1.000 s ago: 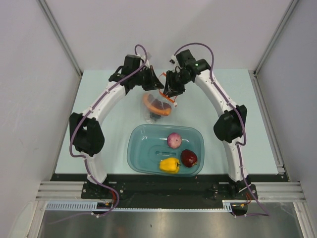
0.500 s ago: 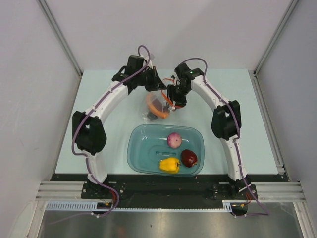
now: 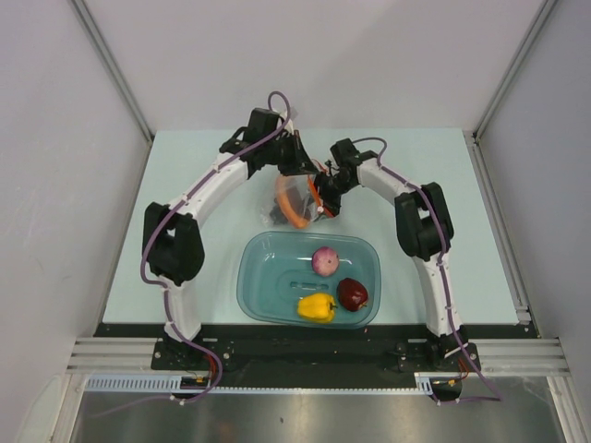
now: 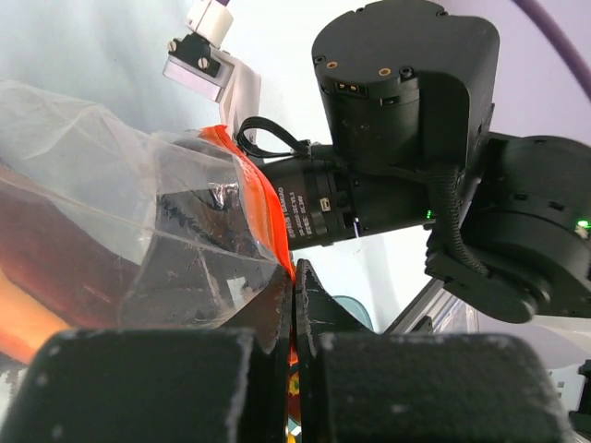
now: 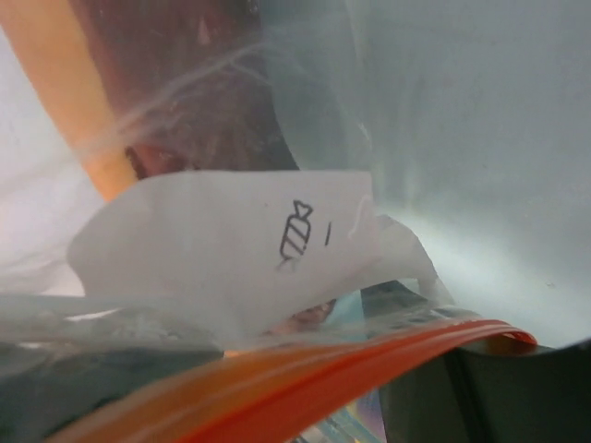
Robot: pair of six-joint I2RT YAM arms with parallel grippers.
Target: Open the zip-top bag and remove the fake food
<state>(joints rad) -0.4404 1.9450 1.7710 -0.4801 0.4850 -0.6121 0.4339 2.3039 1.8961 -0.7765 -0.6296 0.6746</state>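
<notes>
Left gripper is pinched fully closed on the zip-top bag, right at its orange-red zip strip. Right gripper sits just beside it at the bag's mouth. Crinkled film and a white label fill its camera, but its jaws are opening and grip nothing. Beyond that label an orange-and-maroon slice shows blurred. In front of both, a teal tub holds an onion, apple and bell pepper.
</notes>
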